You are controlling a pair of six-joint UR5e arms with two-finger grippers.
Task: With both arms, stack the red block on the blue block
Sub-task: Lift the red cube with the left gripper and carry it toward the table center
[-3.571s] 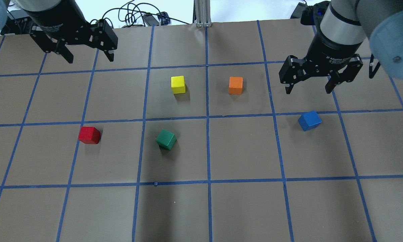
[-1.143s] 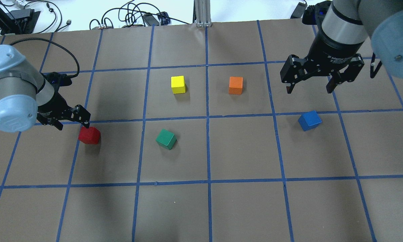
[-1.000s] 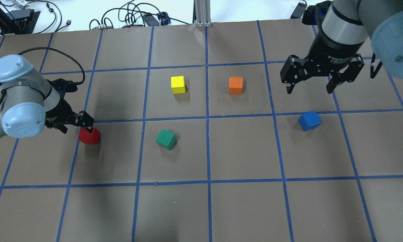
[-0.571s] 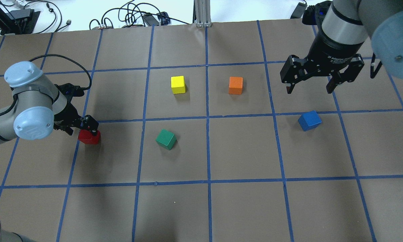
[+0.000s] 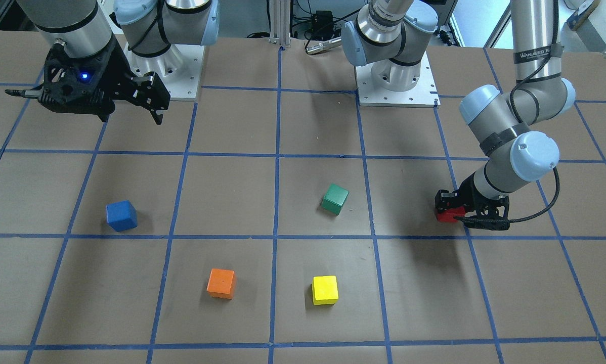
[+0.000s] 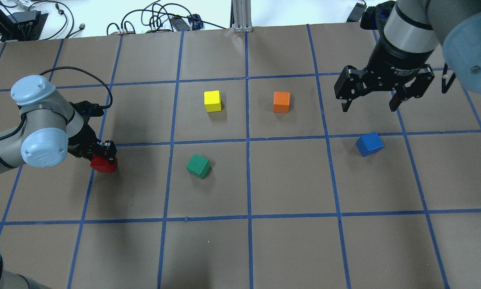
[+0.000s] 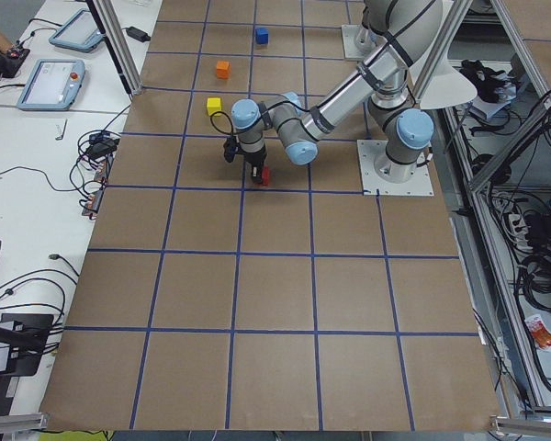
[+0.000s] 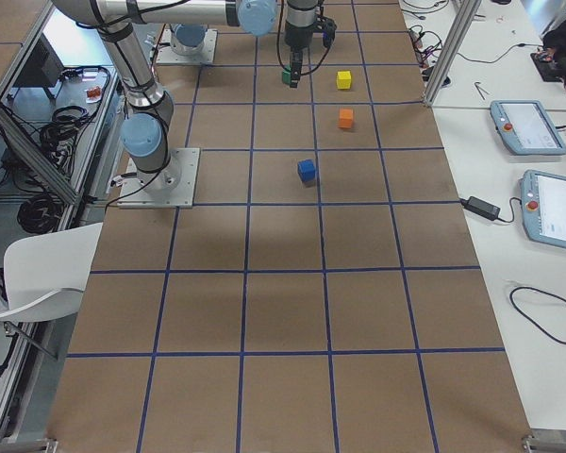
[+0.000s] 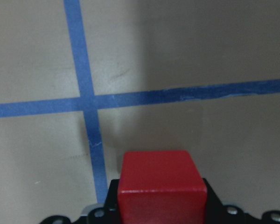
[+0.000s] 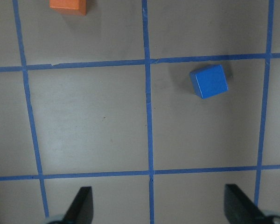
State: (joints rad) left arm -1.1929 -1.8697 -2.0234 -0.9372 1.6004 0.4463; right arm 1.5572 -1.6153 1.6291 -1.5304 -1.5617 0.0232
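Note:
The red block (image 6: 104, 165) lies on the left of the brown gridded table, beside a blue tape crossing. My left gripper (image 6: 103, 157) is down over it, jaws close against its sides, closing on it at table level. It fills the bottom centre of the left wrist view (image 9: 161, 186) and shows in the front view (image 5: 445, 216). The blue block (image 6: 369, 144) sits alone on the right, turned a little to the grid; it also shows in the right wrist view (image 10: 208, 81). My right gripper (image 6: 371, 106) is open and empty, raised beyond the blue block.
A green cube (image 6: 198, 166) lies right of the red block. A yellow cube (image 6: 212, 101) and an orange cube (image 6: 281, 102) lie farther back near the middle. Cables and a metal post (image 6: 242, 16) lie past the far table edge.
My left arm came down from the far left to the red block and its jaws are closing around it; the block shifted slightly left. My right gripper has hardly moved.

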